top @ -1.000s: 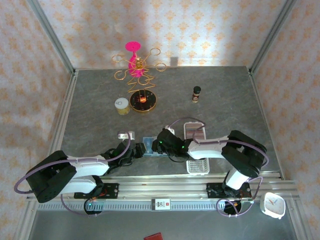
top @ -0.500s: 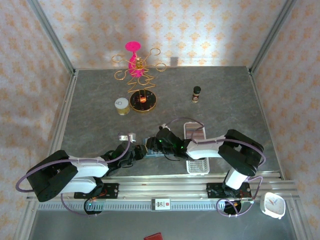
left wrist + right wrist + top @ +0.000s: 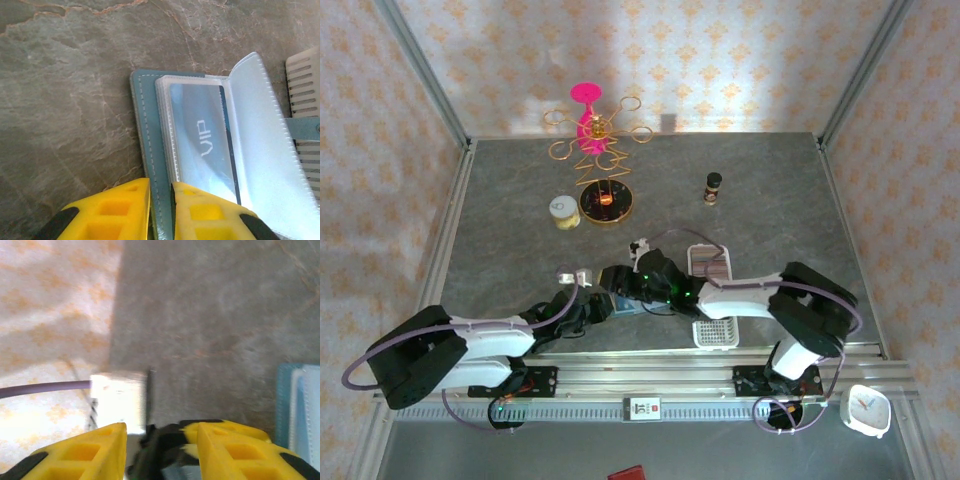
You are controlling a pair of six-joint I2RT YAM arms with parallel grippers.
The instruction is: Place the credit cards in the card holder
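Your card holder (image 3: 146, 150) lies open on the grey table (image 3: 65, 100), near the front edge and between the two arms. Its teal cover faces left and its pale flap is folded out to the right. A blue credit card (image 3: 202, 145) marked "VIP" sits inside the clear sleeves, its long edges parallel to the spine.

Your left gripper (image 3: 161, 210) is pinching the near end of the teal cover, its yellow fingers almost together. Your right gripper (image 3: 161, 450) hovers just above and to the left of the holder with its fingers spread; the dark shape between them is too blurred to name.

To the right, the holder's small tab reaches over the edge of the white slotted tray (image 3: 304, 75), so you have little room there. To the left and behind, you have bare stone. The gold stand (image 3: 595, 165), the yellow jar (image 3: 563, 211) and the small bottle (image 3: 714, 187) stand well apart at the back.
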